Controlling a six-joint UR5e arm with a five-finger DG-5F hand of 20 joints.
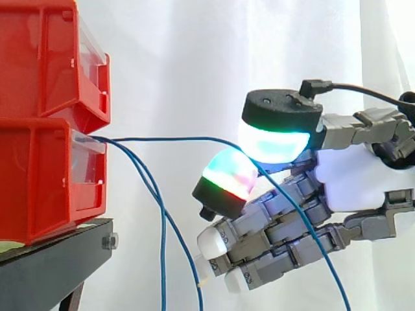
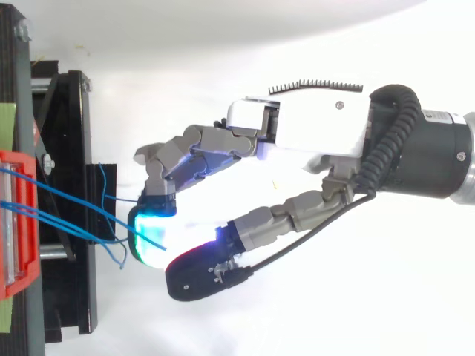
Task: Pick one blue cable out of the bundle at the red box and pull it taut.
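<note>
Two red bins [image 1: 39,175] stand stacked on a black stand at the left. Several thin blue cables come out of the lower bin's front. One blue cable [image 1: 181,138] runs almost level and nearly straight to my hand [image 1: 356,178], then drops away below it toward the lower right. It passes between a cyan-green glowing pad [image 1: 275,139] above and a red-green pad [image 1: 227,175] below, which pinch it. The other fingers are curled underneath. From above, the hand [image 2: 312,122] reaches left, and the cable [image 2: 82,202] ends at the cyan pad.
Two more blue cables [image 1: 162,233] hang slack from the same bin, down past the stand's edge. The black stand [image 1: 52,259] carries the bins at the left. A white curtain hangs behind. The arm comes in from the right.
</note>
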